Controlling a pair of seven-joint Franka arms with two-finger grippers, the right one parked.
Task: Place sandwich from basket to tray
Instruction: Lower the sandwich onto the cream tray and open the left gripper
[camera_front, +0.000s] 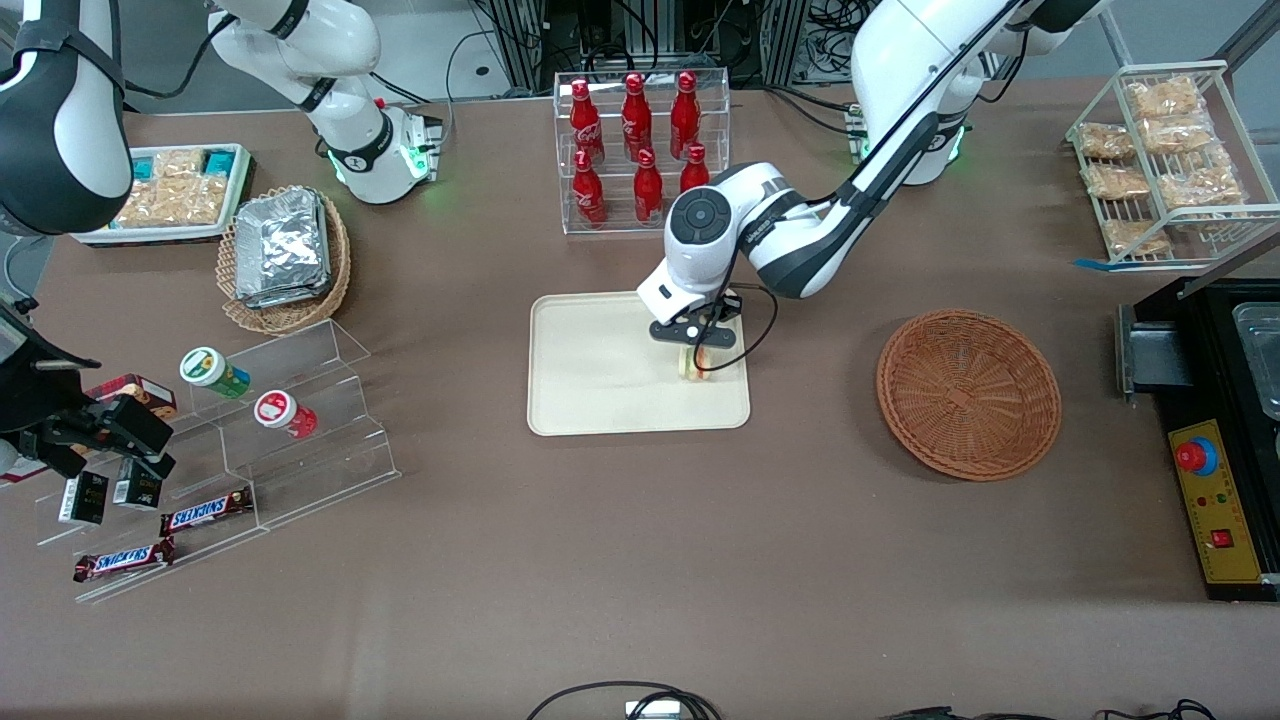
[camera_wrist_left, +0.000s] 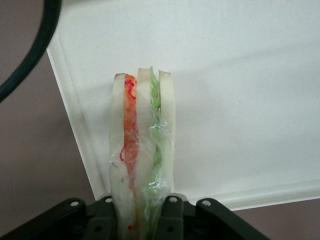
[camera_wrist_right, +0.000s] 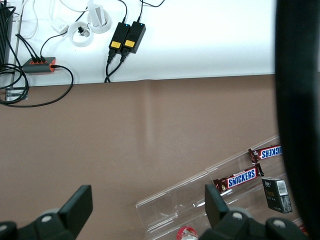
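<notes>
Front view: end effector (camera_front: 697, 362) over tray (camera_front: 590, 370)

Gripper (camera_front: 697, 362) low, clamped, pointing down

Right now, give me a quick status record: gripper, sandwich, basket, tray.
gripper: over the tray's edge nearest the basket, shut on the sandwich
sandwich: held between the fingers, above the tray; contact with the tray cannot be told
basket: nothing in it, on the table toward the working arm's end
tray: nothing lying on it apart from the held sandwich above it
</notes>
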